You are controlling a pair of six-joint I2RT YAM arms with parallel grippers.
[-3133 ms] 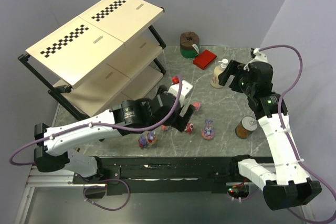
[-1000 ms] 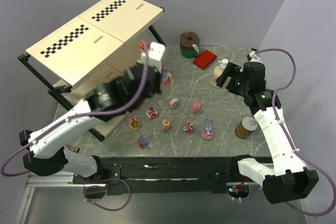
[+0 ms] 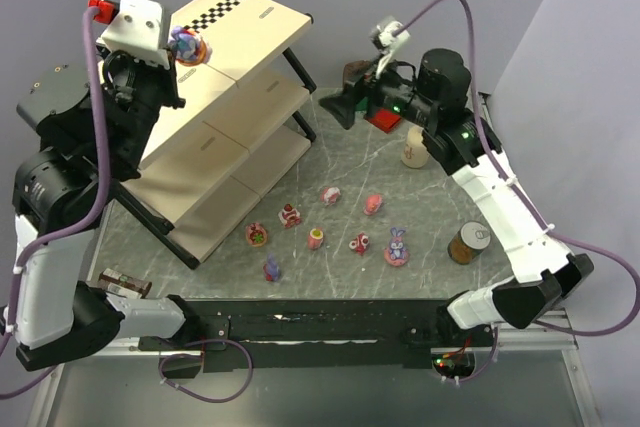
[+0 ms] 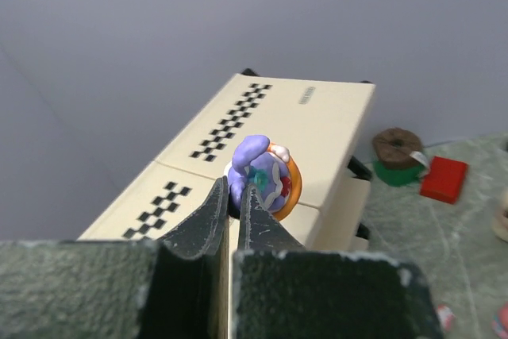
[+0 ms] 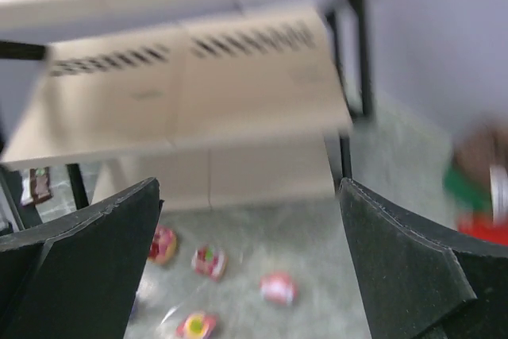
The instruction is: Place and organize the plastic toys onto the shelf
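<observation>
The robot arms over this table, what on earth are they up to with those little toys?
They are tidying plastic toys onto the shelf. The left tool is shut on a purple bunny toy with an orange base, held up above the shelf's checkered top board and not yet set down. The right tool hangs wide open and empty over the back of the table. About eight more toys lie scattered on the table, waiting their turn.

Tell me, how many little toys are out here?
9. One bunny pinched in the left gripper above the shelf; eight toys scattered on the table. More might hide under the shelf.
</observation>
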